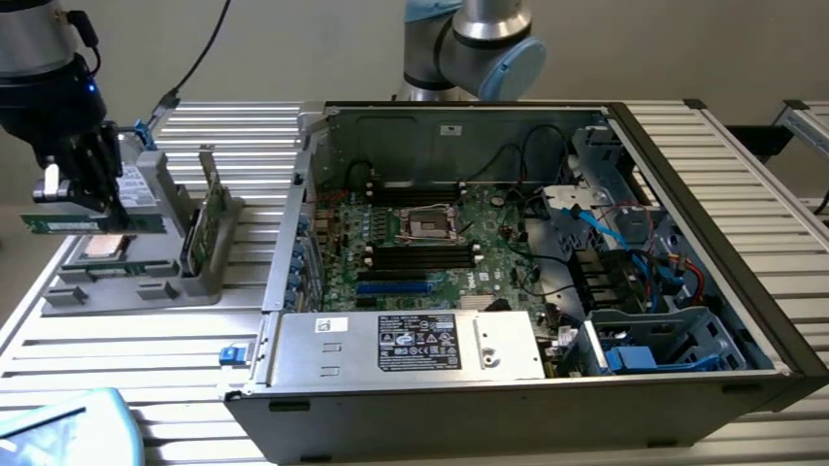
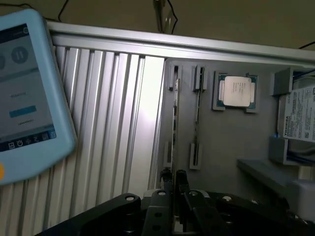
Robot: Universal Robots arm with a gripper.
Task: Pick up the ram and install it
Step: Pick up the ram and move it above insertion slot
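Pick-up looks done: the ram (image 1: 65,223) is clamped tight in the gripper (image 1: 93,206) above the tray (image 1: 78,291). Install isn't started yet - careful lining-up with the slots (image 1: 417,255) at 3 o'clock is probably needed.

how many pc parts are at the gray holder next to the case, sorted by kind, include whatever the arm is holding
ram sticks: 2 (the ram held in the gripper, a second stick standing in the gray holder)
processor: 1
Toshiba drive: 1
expansion card: 1
total: 5
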